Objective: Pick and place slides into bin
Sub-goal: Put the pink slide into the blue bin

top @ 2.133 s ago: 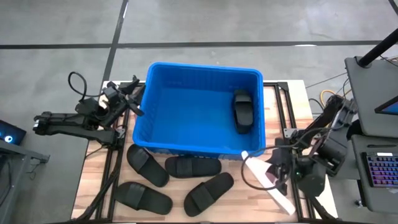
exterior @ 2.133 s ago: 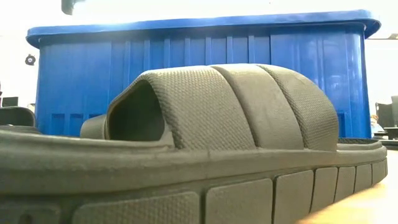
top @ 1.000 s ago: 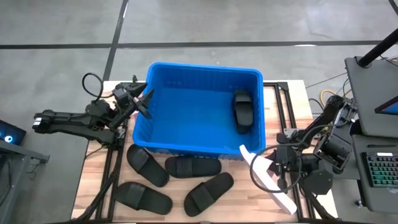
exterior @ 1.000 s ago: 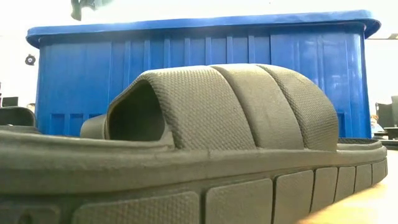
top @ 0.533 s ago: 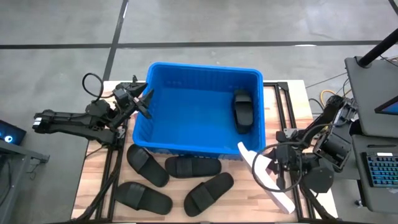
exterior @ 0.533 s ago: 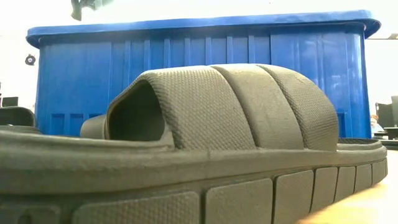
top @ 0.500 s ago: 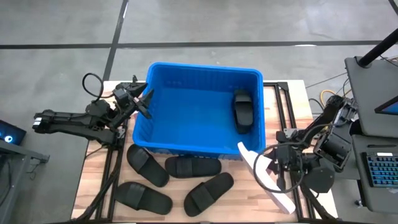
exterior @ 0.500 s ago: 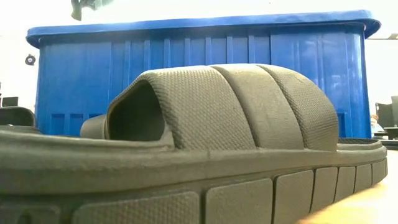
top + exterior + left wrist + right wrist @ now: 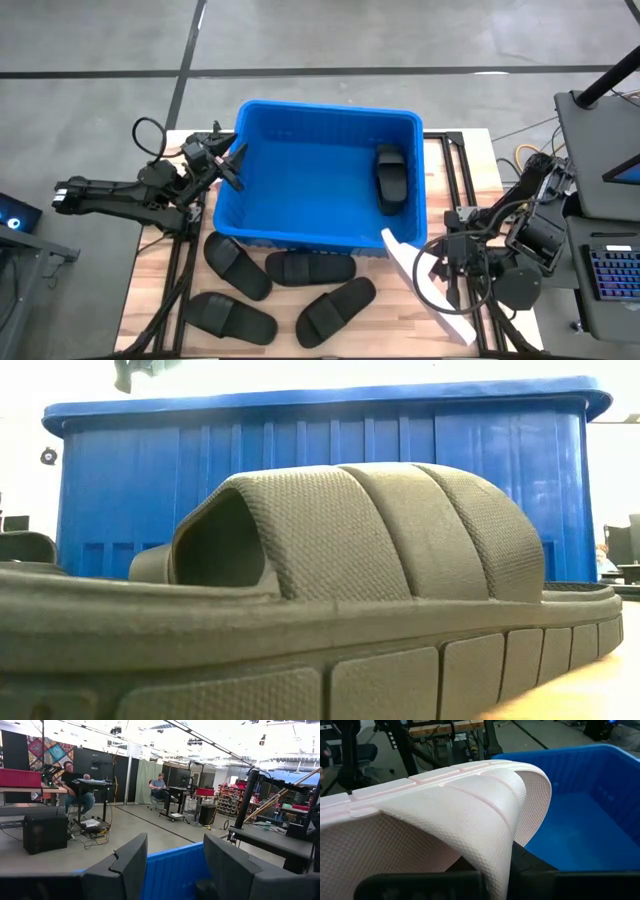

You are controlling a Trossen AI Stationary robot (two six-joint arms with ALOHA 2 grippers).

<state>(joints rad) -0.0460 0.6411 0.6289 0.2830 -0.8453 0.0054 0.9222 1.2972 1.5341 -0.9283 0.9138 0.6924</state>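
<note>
The blue bin stands mid-table with one black slide lying against its right wall. Several black slides lie flat on the wood at the bin's near side; one fills the low view. My right gripper is at the bin's near right corner, shut on the pink slide. My left gripper hovers open at the bin's left rim, with nothing between its fingers. My right gripper has the pink slide's wide strap between its fingers, coming at it from the table's right and slanting slightly down. The slide is lifted clear of the table and turned on its edge. Its far tip reaches over the bin's near right corner.
A steel frame borders the wooden table on both sides. A laptop stand is to the right of the table. People sit at desks in the room beyond. Bare wood shows at the near right corner.
My right gripper has tipped and rolled a little in place, and the pink slide's far tip has edged toward the bin's near right corner. My left gripper, which had earlier risen toward the bin's left rim, has kept still.
</note>
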